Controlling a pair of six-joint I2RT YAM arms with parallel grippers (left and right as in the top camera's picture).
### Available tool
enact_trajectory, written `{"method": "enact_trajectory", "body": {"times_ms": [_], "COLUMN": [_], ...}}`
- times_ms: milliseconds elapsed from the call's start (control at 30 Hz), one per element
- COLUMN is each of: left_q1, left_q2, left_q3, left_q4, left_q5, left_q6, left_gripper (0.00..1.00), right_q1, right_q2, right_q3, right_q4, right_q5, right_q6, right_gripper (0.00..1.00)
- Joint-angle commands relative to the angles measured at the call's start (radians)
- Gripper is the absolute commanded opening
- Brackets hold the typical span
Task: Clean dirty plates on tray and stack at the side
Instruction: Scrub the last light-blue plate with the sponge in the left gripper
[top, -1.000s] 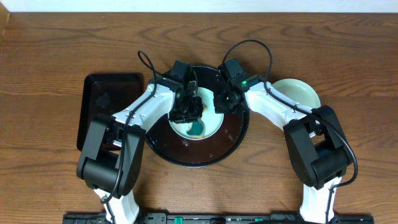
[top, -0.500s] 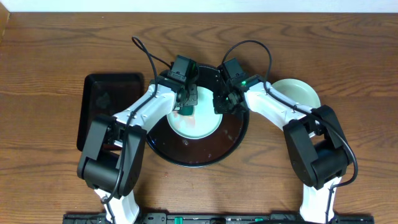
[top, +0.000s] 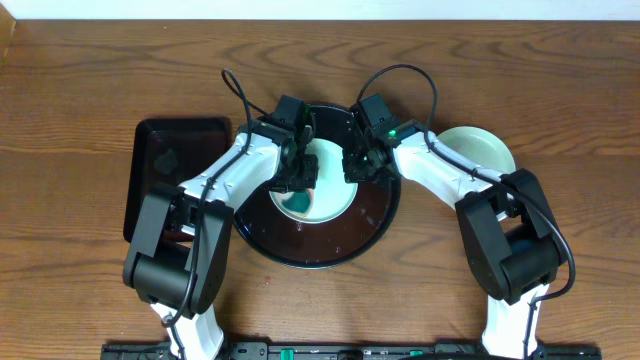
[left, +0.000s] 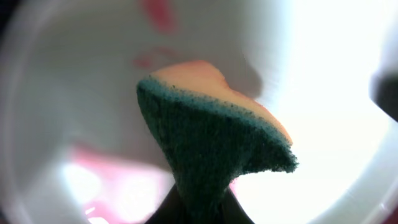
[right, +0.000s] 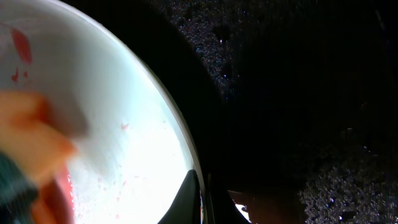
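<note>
A light aqua plate (top: 335, 195) lies on the round black tray (top: 372, 222). My left gripper (top: 298, 180) is shut on a teal sponge (top: 297, 203) and presses it onto the plate's left part. In the left wrist view the sponge (left: 211, 146), teal with an orange-stained top, fills the middle, pinched in my gripper (left: 200, 213) over the plate (left: 74, 99), which bears red sauce streaks. My right gripper (top: 352, 170) is shut on the plate's right rim. In the right wrist view its fingers (right: 189, 202) pinch that rim, with red specks on the plate (right: 124, 106).
A second pale plate (top: 482, 148) sits on the wood tabletop, right of the tray and partly under my right arm. A rectangular black tray (top: 165, 170) lies at the left. The round tray's wet black floor (right: 298, 93) shows beside the plate.
My left gripper swept the sponge from the plate's near part up to its middle-left and back toward the near left. The right gripper has kept its hold on the rim.
</note>
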Motion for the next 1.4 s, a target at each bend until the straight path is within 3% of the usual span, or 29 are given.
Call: {"method": "enact_trajectory", "body": {"times_ms": [0, 133, 467, 567, 733, 900, 1200, 1300, 1367], "left_q1": [-0.004, -0.004, -0.004, -0.004, -0.004, -0.009, -0.011, -0.011, -0.010], "left_q2": [0.015, 0.015, 0.055, 0.066, 0.066, 0.066, 0.066, 0.066, 0.066], "left_q3": [-0.014, -0.014, -0.017, -0.017, -0.017, -0.017, -0.017, -0.017, -0.017], "left_q4": [0.014, 0.097, 0.334, 0.347, 0.225, 0.152, 0.163, 0.163, 0.170], "left_q5": [0.189, 0.102, -0.339, -0.500, -0.684, -0.588, 0.092, 0.189, 0.168], "left_q6": [0.132, 0.131, 0.116, -0.011, -0.295, -0.343, 0.005, 0.066, 0.072], "left_gripper": [0.08, 0.08, 0.08, 0.08, 0.08, 0.07, 0.07, 0.07, 0.08], "right_q1": [0.021, 0.021, 0.022, 0.022, 0.022, 0.022, 0.022, 0.022, 0.022], "right_q2": [0.044, 0.044, 0.044, 0.044, 0.044, 0.044, 0.044, 0.044, 0.044], "right_q3": [-0.013, -0.013, -0.013, -0.014, -0.014, -0.014, -0.014, -0.014, -0.014], "right_q4": [-0.010, -0.013, -0.015, -0.015, -0.015, -0.014, -0.014, -0.014, -0.014], "right_q5": [0.033, 0.033, 0.033, 0.033, 0.033, 0.033, 0.033, 0.033, 0.033], "right_q6": [0.004, 0.004, 0.004, 0.004, 0.000, 0.000, 0.000, 0.000, 0.000], "right_gripper": [0.01, 0.01, 0.01, 0.01, 0.01, 0.01, 0.01, 0.01, 0.01]}}
